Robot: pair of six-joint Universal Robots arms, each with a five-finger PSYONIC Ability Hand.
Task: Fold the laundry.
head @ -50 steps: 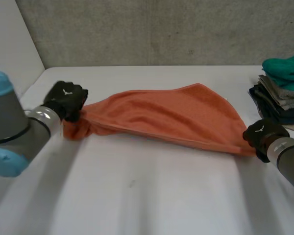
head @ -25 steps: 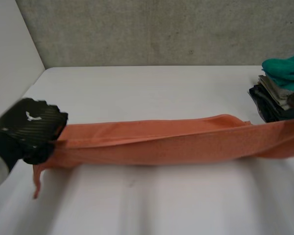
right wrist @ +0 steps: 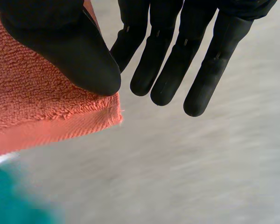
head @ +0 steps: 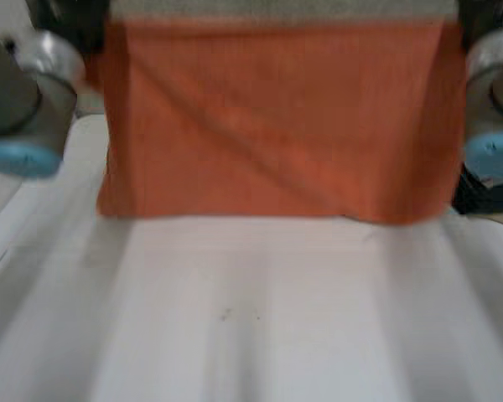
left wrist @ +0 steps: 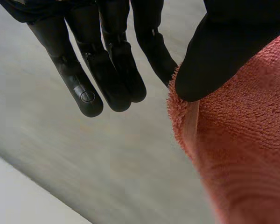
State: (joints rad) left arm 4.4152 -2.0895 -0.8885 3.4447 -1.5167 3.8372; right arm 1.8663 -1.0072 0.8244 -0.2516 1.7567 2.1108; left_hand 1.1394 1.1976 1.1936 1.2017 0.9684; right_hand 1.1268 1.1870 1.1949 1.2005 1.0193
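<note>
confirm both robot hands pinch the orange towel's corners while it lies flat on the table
No: the head view shows the orange towel hanging spread above the table. The left robot hand and right robot hand do pinch its corners.

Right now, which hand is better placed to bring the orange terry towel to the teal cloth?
Probably the right hand: it pinches a corner of the orange terry towel with the teal cloth nearby. The left hand pinches the opposite corner.
</note>
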